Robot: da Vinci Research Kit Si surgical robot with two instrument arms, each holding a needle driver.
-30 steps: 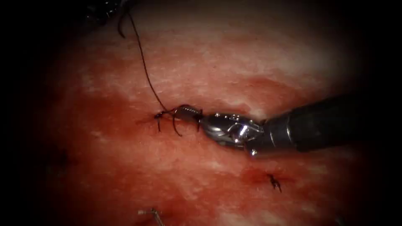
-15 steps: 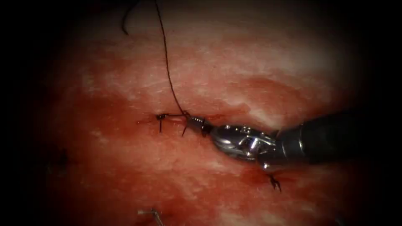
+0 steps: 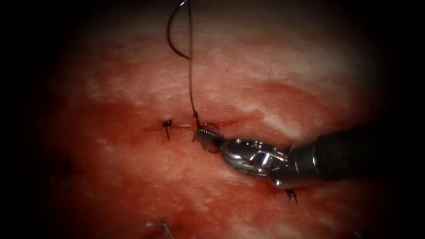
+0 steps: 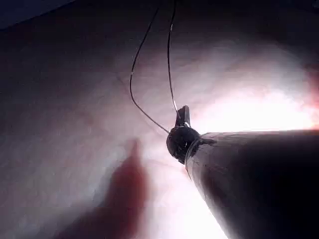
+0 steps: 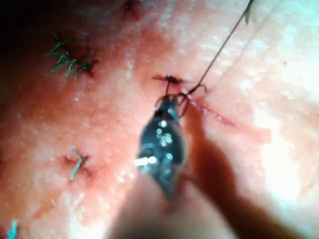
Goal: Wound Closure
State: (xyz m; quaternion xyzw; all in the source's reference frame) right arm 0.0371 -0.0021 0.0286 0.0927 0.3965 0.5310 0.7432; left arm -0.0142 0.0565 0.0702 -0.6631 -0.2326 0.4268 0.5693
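Because a stitch only closes when both ends of its strand are pulled, the thread (image 3: 191,88) is the thing to read first. It rises taut and nearly straight from the cut (image 3: 181,127) toward the top edge of the endoscope view, where the curved needle hangs beside it. Where it meets the tissue (image 3: 265,57) it appears to form a small tangle, likely a knot in the making, just right of a finished stitch (image 3: 167,124).

The right tool (image 3: 207,137) lies low against the tissue toward the right part of the cut, its jaws narrow and clamped on the thread beside that tangle. I judge that this anchors the short end. In the right wrist view the same tool (image 5: 170,105) has a small curl of thread around its tip.

In the left wrist view the left tool (image 4: 183,117) is raised well above the surface, jaws apparently closed on the thread, with two strands leading away; this height probably keeps the long end tight.

I can tell where the needle is: at the top of the endoscope view, beside the thread.

Farther out lie trimmed stitch ends (image 3: 290,194) and red fluid (image 3: 133,177).
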